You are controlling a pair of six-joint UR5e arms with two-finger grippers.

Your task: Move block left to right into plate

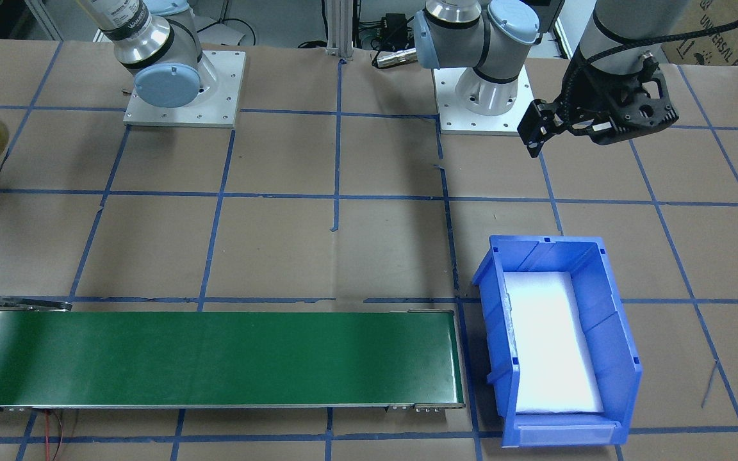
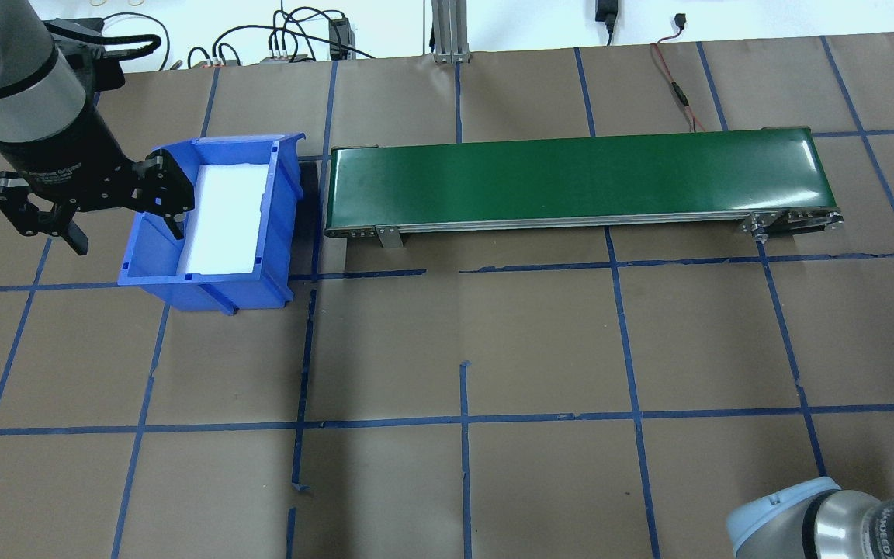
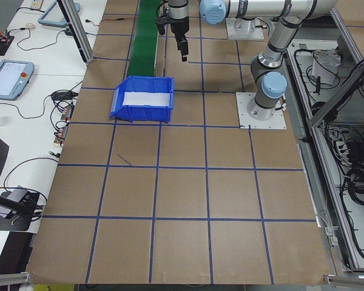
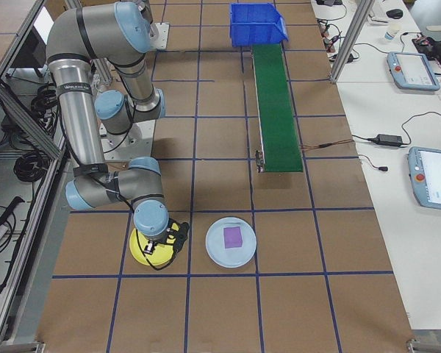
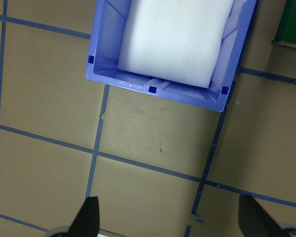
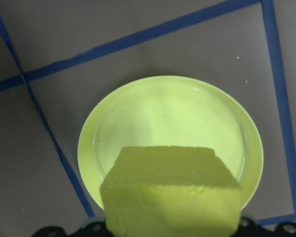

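1. Beside the blue rectangular plastic bin [image 2: 214, 225], the left gripper [image 2: 117, 213] hangs spread wide, holding nothing.
2. Over the round yellow plastic plate [image 6: 170, 143], the right gripper [image 6: 170, 232] clamps a pale yellow foam block [image 6: 170, 195]; its fingertips are cut off.

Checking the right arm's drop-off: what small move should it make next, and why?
Probably lower a little, then open. In the right wrist view the right gripper holds a yellow block over the yellow plate, with the plate's floor bare. How far above the plate it hangs cannot be told.
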